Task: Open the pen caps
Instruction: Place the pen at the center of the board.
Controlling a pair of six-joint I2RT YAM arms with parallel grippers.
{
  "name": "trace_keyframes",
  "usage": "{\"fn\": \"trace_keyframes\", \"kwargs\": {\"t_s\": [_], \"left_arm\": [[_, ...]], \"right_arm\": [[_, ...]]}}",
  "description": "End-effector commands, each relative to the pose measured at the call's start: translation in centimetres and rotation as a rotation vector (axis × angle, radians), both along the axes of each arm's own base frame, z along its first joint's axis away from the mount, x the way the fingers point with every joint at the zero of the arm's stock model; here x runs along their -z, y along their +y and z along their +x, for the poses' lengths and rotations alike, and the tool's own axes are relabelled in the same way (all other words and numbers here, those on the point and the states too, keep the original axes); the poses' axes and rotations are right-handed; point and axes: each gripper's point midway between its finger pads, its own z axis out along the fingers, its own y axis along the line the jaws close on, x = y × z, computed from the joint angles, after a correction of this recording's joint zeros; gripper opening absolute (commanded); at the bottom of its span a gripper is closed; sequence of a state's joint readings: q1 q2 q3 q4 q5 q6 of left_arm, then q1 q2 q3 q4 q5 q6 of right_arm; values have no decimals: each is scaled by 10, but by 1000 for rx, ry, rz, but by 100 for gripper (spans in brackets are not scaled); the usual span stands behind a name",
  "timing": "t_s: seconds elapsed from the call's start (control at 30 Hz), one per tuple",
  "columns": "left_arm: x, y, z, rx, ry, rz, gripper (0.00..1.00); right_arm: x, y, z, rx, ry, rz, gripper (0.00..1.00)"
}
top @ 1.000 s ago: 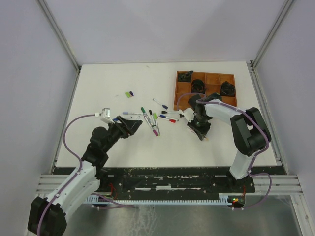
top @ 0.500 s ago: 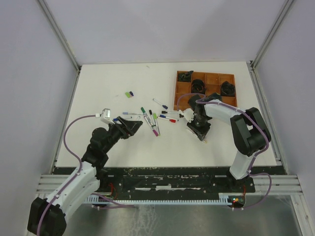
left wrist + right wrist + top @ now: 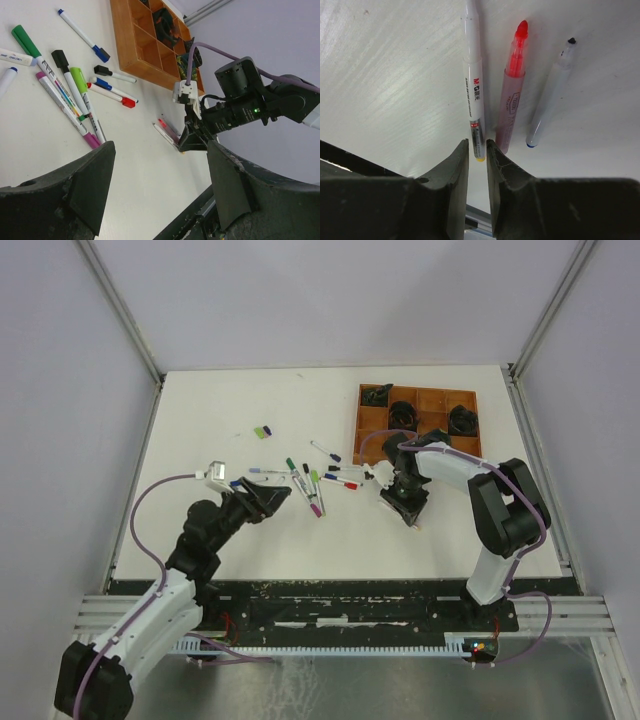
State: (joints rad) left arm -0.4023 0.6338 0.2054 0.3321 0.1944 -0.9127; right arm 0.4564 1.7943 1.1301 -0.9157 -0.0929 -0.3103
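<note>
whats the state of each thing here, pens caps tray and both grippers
white pen: lying flat, no cap visible
red pen: uncapped, tip bare
grey pen: uncapped, black tip bare
clustered pens: caps on, lying flat
loose caps: off, apart from the pens
tray: some compartments hold dark items
left gripper: open wide, empty
right gripper: jaws almost together at the white pen's end, grip unclear
</note>
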Motion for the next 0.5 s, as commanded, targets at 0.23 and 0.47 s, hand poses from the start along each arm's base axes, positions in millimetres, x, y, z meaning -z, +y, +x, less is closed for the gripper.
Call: {"fn": "trace_keyframes", "kwargs": {"t_s": [0.23, 0.47], "left_arm": [[2, -22, -8, 55, 42, -38, 80], [20, -28, -4, -4, 114, 72, 78]], "right_arm": [[-30, 13, 14, -12, -87, 67, 28], [-48, 17, 19, -24, -137, 117, 29]]}}
